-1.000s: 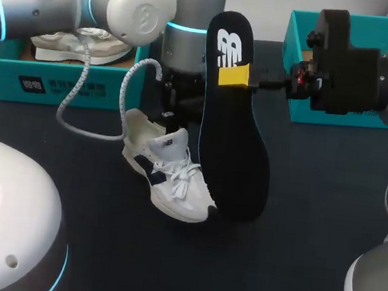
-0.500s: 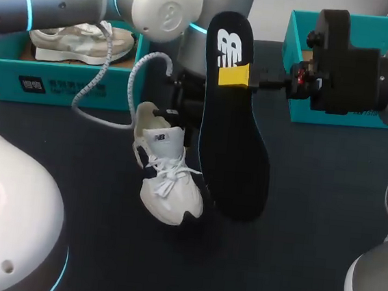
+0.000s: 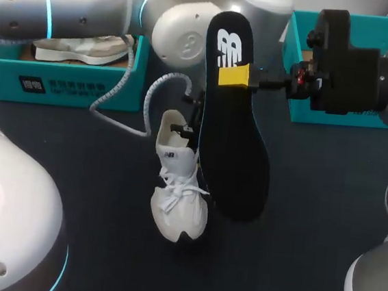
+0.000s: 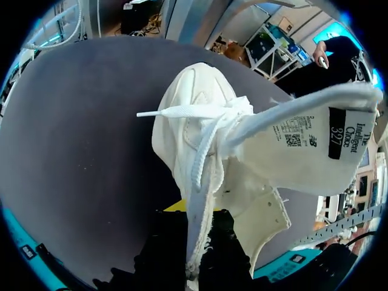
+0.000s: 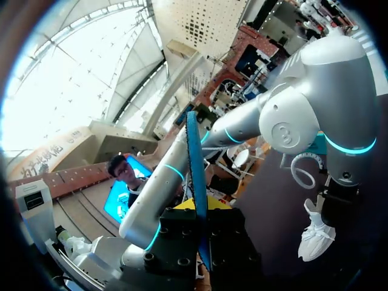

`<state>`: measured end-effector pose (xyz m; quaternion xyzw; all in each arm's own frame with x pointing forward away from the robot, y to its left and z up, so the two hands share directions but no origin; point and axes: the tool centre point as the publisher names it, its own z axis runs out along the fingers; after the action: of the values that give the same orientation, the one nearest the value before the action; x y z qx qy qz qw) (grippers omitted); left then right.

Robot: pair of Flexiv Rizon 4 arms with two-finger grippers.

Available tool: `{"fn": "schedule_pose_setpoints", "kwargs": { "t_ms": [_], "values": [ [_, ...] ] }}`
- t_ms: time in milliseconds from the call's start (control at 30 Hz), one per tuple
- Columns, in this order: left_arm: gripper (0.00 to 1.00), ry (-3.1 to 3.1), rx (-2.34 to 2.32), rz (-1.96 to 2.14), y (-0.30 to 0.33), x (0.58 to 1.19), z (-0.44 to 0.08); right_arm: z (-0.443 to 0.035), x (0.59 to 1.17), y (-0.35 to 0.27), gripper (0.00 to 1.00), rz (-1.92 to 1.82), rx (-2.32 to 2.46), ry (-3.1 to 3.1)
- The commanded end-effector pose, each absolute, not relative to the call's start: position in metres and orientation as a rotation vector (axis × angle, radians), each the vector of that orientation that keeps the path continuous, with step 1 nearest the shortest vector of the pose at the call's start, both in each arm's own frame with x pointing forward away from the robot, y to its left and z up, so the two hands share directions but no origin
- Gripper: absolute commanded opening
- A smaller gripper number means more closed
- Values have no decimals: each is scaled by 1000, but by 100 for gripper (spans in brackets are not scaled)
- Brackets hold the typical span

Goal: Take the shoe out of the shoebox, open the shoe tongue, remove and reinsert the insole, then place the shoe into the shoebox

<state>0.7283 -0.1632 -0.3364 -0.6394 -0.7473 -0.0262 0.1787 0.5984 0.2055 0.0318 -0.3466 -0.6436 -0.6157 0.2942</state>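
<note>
**Step in hand (judged):** putting the insole back.
- Done well, the insole's lower end goes first into the shoe's mouth, slides along the inside toward the toe, then is pressed flat.
- The shoe wants steadying at the heel while the tongue is held clear.
- Risks are the insole folding on the collar or catching the laces.

**Insole** [image 3: 232, 142]: dark.
- It hangs upright over the table [image 3: 307, 253], lower end well above the surface and just beside the shoe on the right arm's side.
- In the head view it overlaps the shoe's edge; whether they touch cannot be told.

**Right pincer** [image 3: 233, 76]: clamped on the insole's upper part, one yellow tip on the face and the other behind. The right wrist view shows the insole edge-on between the fingers [image 5: 203, 224].

**Shoe** [image 3: 178, 199]: white, sole on the table, toe pointing away from the left arm. The tongue [image 4: 303, 145] is folded wide open and the laces [image 4: 194, 115] are loose.

**Left pincer** [image 4: 197, 242]: at the shoe's heel end. The collar edge runs down between its dark fingers, so it is apparently gripped there, though the fabric hides most of the tips.

**Box** [image 3: 62, 85]: teal, at the table's far side behind the left arm, well apart from the shoe.
</note>
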Motion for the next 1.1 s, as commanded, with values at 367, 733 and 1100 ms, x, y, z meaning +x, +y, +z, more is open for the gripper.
{"fn": "schedule_pose_setpoints", "kwargs": {
  "t_ms": [367, 733, 1100],
  "values": [
    [0, -2099, -1843, -159, -165, 702, -378, 35, 588, 210, 0, -1714, -968, -1665],
    [0, -2089, -1921, -208, -167, 729, -372, 35, 588, 210, 0, -1714, -968, -1665],
    [0, -2082, -1895, -206, -171, 734, -393, 35, 588, 210, 0, -1714, -968, -1665]
  ]
}}
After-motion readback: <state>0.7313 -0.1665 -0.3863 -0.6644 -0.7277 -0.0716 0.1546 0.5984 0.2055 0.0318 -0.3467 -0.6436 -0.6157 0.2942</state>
